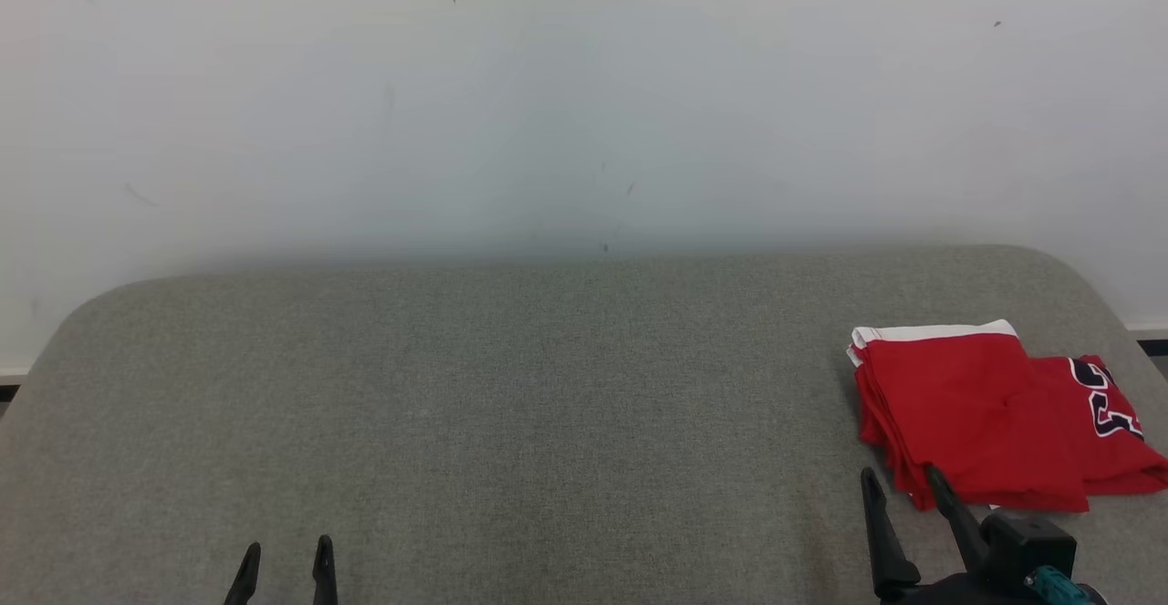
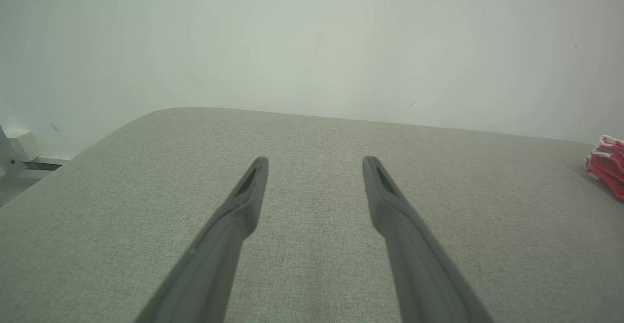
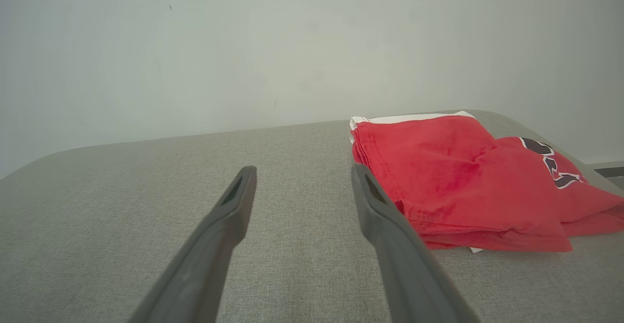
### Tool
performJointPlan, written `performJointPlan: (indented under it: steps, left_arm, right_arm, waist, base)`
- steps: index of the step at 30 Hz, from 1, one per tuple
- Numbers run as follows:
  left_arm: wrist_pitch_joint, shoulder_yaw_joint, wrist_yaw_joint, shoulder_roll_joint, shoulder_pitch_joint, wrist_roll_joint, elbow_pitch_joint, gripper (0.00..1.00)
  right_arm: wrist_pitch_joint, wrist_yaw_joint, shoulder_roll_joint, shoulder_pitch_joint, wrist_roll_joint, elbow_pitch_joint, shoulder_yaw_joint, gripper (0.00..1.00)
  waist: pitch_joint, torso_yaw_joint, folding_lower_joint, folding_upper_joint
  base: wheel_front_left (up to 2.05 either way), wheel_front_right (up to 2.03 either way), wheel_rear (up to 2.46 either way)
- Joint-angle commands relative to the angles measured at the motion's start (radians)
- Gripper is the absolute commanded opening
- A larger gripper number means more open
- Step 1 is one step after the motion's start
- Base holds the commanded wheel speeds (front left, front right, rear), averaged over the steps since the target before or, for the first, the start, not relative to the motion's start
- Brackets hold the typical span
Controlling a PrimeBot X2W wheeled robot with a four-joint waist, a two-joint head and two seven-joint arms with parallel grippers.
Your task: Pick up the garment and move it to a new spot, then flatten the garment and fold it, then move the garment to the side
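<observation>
Red garment (image 1: pixel 967 422): folded, lying on the grey table's (image 1: pixel 511 404) right end.
Right gripper (image 1: pixel 899 471): over the table's near right, fingers spread, empty.
Left gripper (image 1: pixel 288 544): table's near left, fingers spread too, empty.

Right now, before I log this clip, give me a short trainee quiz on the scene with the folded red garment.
1. Which is nearer the folded red garment with white trim on the grey fabric-covered surface: the left gripper or the right gripper?
2. True or false: the garment lies at the robot's left end of the surface.
3. The right gripper's jaws are: A) shut on the garment, B) open and empty, C) shut and empty.
Key: 1 right gripper; 2 false; 3 B.
</observation>
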Motion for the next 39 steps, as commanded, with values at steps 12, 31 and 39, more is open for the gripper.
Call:
performJointPlan:
  steps: [12,31,39]
  left_arm:
    - [-0.004,0.007,-0.011,-0.008,-0.012,-0.011,0.005,1.0]
    - [0.105,0.055,-0.009,-0.009,-0.031,-0.269,0.027,0.0]
    - [0.15,0.075,-0.009,-0.01,-0.046,-0.402,0.017,0.0]
  right_arm:
    - [-0.009,-0.003,0.002,0.013,0.014,0.0,0.0,1.0]
    - [0.02,0.0,0.001,-0.008,0.284,0.026,0.012,0.0]
    - [0.026,0.0,0.001,-0.021,0.421,0.019,0.021,0.0]
  waist:
    - [0.004,-0.001,0.0,0.0]
    - [0.018,0.0,0.0,0.0]
    - [0.026,0.001,0.0,0.0]
  base:
    - [0.0,0.0,0.0]
    - [0.0,0.0,0.0]
    - [0.0,0.0,0.0]
